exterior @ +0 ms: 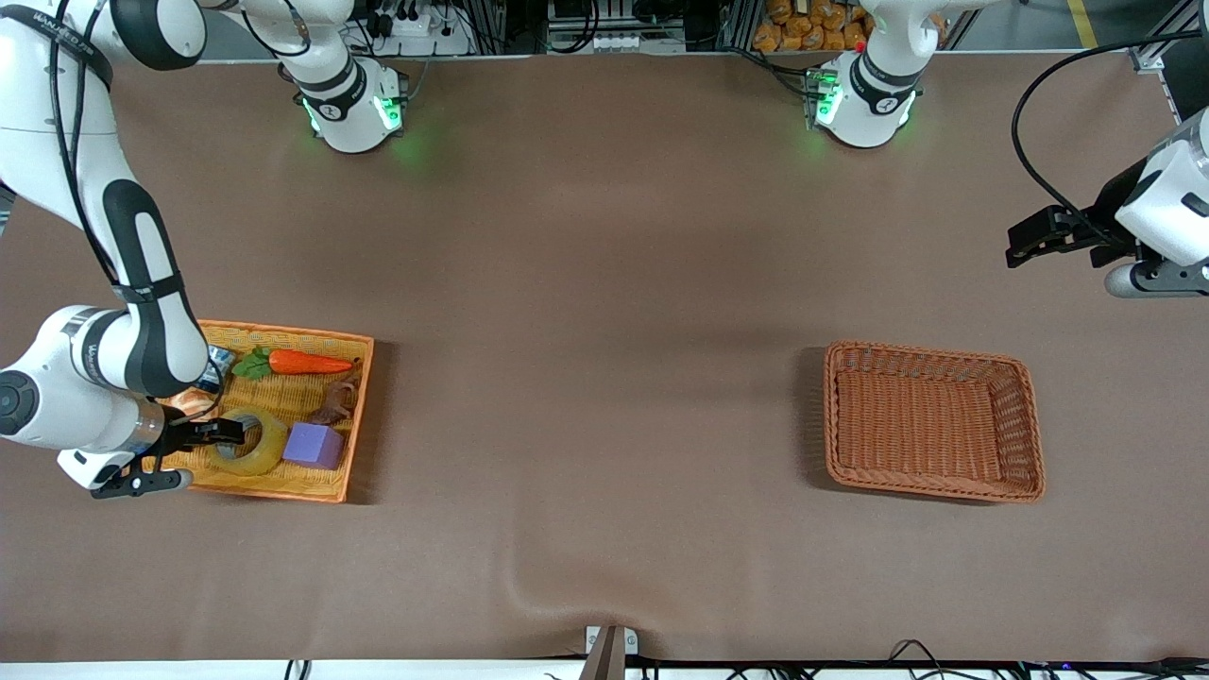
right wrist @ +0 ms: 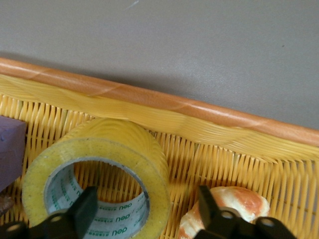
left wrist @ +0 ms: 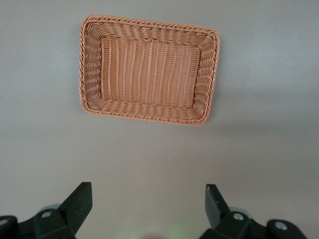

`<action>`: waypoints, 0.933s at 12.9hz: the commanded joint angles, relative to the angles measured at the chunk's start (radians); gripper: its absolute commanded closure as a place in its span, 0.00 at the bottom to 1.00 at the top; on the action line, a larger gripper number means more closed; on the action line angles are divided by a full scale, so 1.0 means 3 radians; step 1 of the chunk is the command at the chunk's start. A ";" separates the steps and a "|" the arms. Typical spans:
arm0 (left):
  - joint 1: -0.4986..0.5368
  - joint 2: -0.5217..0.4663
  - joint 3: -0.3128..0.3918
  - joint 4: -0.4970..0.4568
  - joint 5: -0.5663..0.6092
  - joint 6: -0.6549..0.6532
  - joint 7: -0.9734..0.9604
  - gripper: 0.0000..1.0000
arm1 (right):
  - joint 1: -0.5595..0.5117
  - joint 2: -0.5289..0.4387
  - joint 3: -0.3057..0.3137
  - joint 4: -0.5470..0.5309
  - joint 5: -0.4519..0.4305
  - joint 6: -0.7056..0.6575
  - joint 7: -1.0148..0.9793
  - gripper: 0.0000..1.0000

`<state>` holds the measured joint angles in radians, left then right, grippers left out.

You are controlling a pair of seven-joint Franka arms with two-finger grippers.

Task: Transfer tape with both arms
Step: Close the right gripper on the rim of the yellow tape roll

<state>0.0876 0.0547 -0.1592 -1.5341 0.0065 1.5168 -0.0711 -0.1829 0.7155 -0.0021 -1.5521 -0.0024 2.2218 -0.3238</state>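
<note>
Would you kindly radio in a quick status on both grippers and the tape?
Right gripper down in yellow tray, jaws straddling tape wall, not clamped. Left gripper open, waiting above the table's left-arm end. Purple cube beside tape, shell alongside.

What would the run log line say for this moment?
stage: grasping | right gripper: straddling wall of yellowish translucent tape roll in yellow wicker tray, not yet clamped | left gripper: open, waiting above table | brown wicker basket: empty

Around the tape (exterior: 249,442) room is tight: cube (exterior: 315,446) touches it, tray (exterior: 274,487) rim close, lower left of the frame.
</note>
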 commanded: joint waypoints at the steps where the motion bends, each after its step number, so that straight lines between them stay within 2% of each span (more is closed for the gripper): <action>1: 0.0020 -0.0029 0.0004 -0.0030 -0.0073 0.0047 0.0078 0.00 | -0.0009 0.0049 0.0017 0.0066 0.0028 -0.0017 -0.0051 0.83; 2: 0.0020 -0.0029 0.0004 -0.0030 -0.0073 0.0042 0.0078 0.00 | -0.0009 0.0049 0.0017 0.0061 0.0028 -0.0017 -0.0051 0.92; 4: 0.0020 -0.0029 0.0004 -0.0020 -0.0073 0.0047 0.0084 0.00 | -0.0009 0.0044 0.0017 0.0061 0.0028 -0.0022 -0.0051 0.98; 8: 0.0025 -0.0029 0.0004 -0.0020 -0.0073 0.0047 0.0084 0.00 | 0.0006 -0.0078 0.0028 0.0081 0.0023 -0.0241 -0.0122 0.99; 12: 0.0025 -0.0024 0.0004 -0.0020 -0.0073 0.0057 0.0084 0.00 | 0.0052 -0.0553 0.0038 0.0107 0.0028 -0.0900 -0.0122 0.99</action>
<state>0.0877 0.0547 -0.1589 -1.5343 0.0065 1.5241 -0.0711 -0.1758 0.6487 0.0046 -1.4996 -0.0018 2.0363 -0.3454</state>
